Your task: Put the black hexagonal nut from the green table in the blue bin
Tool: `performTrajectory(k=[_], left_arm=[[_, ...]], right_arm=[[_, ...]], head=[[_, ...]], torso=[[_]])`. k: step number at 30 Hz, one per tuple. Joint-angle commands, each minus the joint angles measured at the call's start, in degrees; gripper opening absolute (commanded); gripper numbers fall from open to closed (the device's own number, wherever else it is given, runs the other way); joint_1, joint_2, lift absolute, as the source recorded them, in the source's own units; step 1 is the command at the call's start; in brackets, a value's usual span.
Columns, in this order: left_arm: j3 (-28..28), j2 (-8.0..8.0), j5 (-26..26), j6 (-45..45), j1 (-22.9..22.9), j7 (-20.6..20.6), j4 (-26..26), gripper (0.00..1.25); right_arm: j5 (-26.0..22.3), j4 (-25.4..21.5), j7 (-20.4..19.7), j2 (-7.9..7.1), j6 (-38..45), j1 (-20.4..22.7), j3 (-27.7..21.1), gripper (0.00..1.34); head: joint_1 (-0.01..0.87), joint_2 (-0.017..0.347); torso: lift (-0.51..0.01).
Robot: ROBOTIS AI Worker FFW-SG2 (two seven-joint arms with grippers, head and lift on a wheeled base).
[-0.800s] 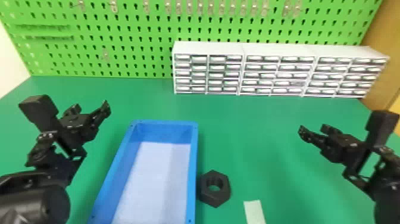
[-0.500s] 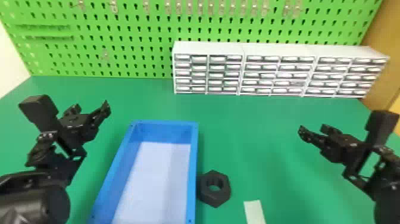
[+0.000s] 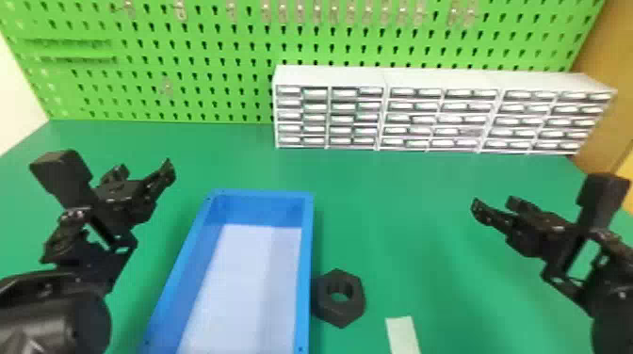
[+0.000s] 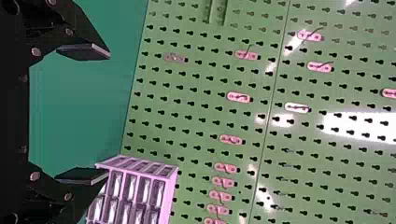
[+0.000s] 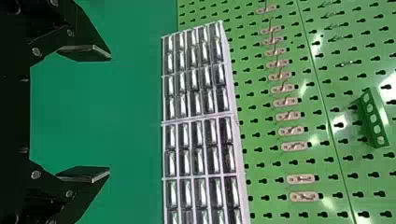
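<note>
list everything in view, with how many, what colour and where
hexagonal nut: one, black, on the table against or just beside the bin's right side
bin: one, blue with a pale floor, left of the nut
table: one, green, under both
strip: one, whitish, on the table at the near edge, right of the nut
drawer cabinets: three, white, side by side at the table's back, toward the right
pegboard: one wall, green, behind the table
hooks: more than ten, pale, on the pegboard
holder with holes: one, green, on the pegboard
left gripper: one, black, open, left of the bin
right gripper: one, black, open, right of the nut
</note>
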Motion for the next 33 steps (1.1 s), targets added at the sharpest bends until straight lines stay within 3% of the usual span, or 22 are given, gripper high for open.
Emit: performTrajectory(k=[1, 11, 18, 22, 28, 33], left_arm=[[-0.42, 0.00, 1.26, 0.00, -0.09, 0.00, 0.00, 0.88], [-0.77, 0.00, 7.68, 0.00, -0.26, 0.35, 0.00, 0.88], [-0.77, 0.00, 9.70, 0.00, 0.35, 0.61, 0.35, 0.88], [-0.94, 0.00, 9.70, 0.00, 0.44, 0.61, 0.35, 0.88], [-0.86, 0.00, 9.44, 0.00, 0.53, 0.61, 0.53, 0.88], [-0.94, 0.00, 8.91, 0.00, 0.62, 0.61, 0.53, 0.88]], right_arm=[[0.00, -0.06, 0.00, -0.06, 0.08, -0.06, 0.02, 0.93], [-0.70, 0.03, -0.09, -0.67, 1.40, -0.67, 1.16, 0.94], [-7.74, -0.06, -2.64, -2.43, 8.61, -3.22, 2.92, 0.93], [-10.02, -0.59, -2.64, -3.31, 16.78, -6.12, 3.89, 0.93], [-7.74, -4.02, -2.64, -3.04, 28.12, -10.25, 4.77, 0.93], [0.00, -9.55, -2.64, -2.96, 41.21, -14.21, 6.79, 0.93]], head=[[0.666, 0.032], [0.666, 0.032], [0.666, 0.032], [0.666, 0.032], [0.666, 0.032], [0.666, 0.032]], torso=[[-0.100], [-0.100], [-0.100], [-0.100], [-0.100], [-0.100]])
